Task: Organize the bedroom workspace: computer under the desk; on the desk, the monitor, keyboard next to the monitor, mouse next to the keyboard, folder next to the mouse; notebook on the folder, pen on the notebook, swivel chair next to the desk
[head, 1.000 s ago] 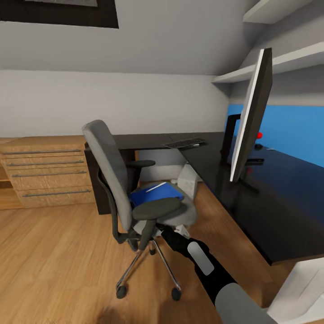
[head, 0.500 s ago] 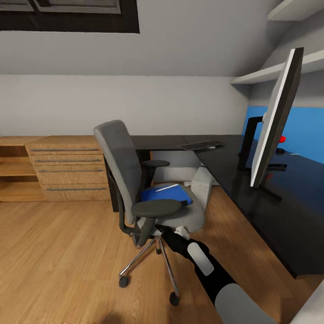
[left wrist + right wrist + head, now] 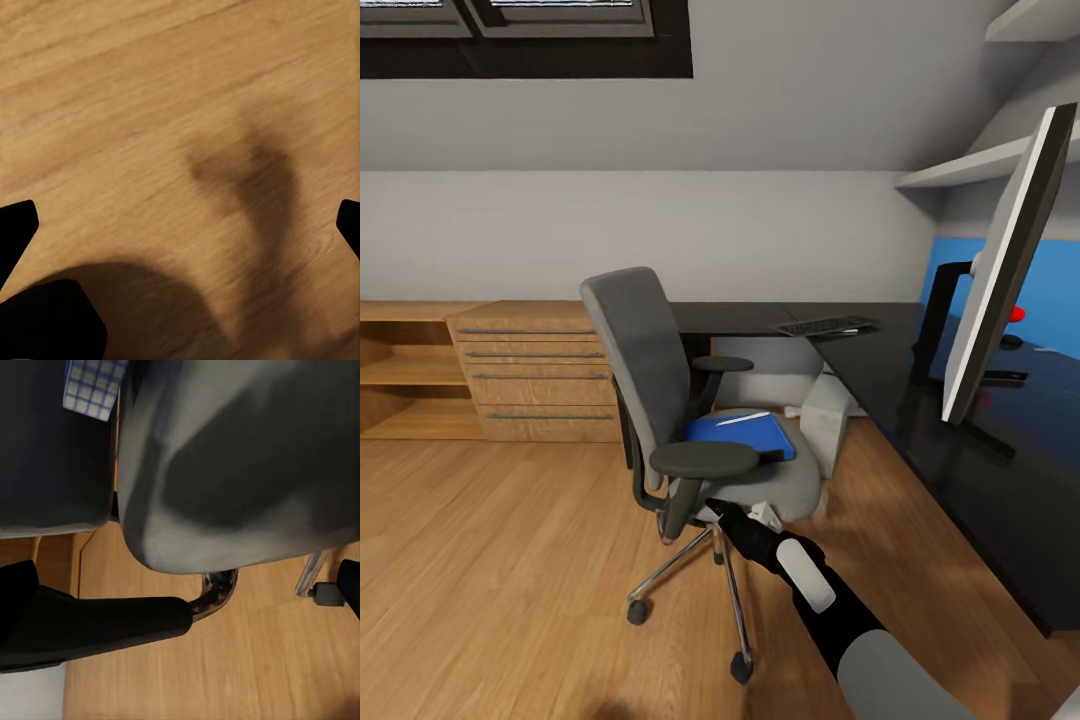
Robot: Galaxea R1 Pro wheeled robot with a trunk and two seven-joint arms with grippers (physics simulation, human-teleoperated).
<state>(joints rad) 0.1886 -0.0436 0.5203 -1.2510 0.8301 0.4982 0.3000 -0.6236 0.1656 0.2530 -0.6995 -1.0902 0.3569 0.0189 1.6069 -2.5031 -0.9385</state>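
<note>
Your right pincer (image 3: 712,508) sits at the swivel chair (image 3: 690,420), tucked under its near armrest at the seat's front edge, and you cannot tell how wide it is; your left pincer (image 3: 180,217) hangs with its fingers spread wide over bare wood floor (image 3: 150,90). The blue folder (image 3: 742,437) lies on the seat with the white pen (image 3: 742,419) on top. At 2 o'clock from the chair, the counter (image 3: 960,440) carries the monitor (image 3: 1008,265) and, at its far corner, the keyboard (image 3: 826,326); the computer (image 3: 827,413) stands on the floor beneath.
</note>
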